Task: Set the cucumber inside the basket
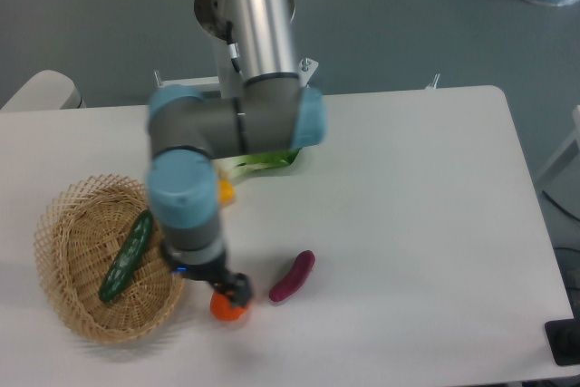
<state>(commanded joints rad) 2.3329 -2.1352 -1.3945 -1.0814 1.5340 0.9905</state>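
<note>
The cucumber [127, 257] is lying inside the basket [68, 224], stretched on a slant with its upper end pointing toward the basket's right rim and its lower end resting near the middle of the woven floor. The basket is sitting at the left side of the white worktop [417, 206].

The tool [228, 292] is hanging just off the basket's right edge, outside the rim, to the right of the cucumber and a little lower in the picture. It is apart from the cucumber, with the basket wall lying between them. The tool is sitting right over a small orange object [227, 309], and the arm's wrist is covering it from above, but its fingers are spread wide open, and they are not gripping anything.

A small purple eggplant [293, 276] is lying just right of the tool. A leafy green vegetable [265, 161] and a yellow item [225, 192] are partly hiding behind the arm.
</note>
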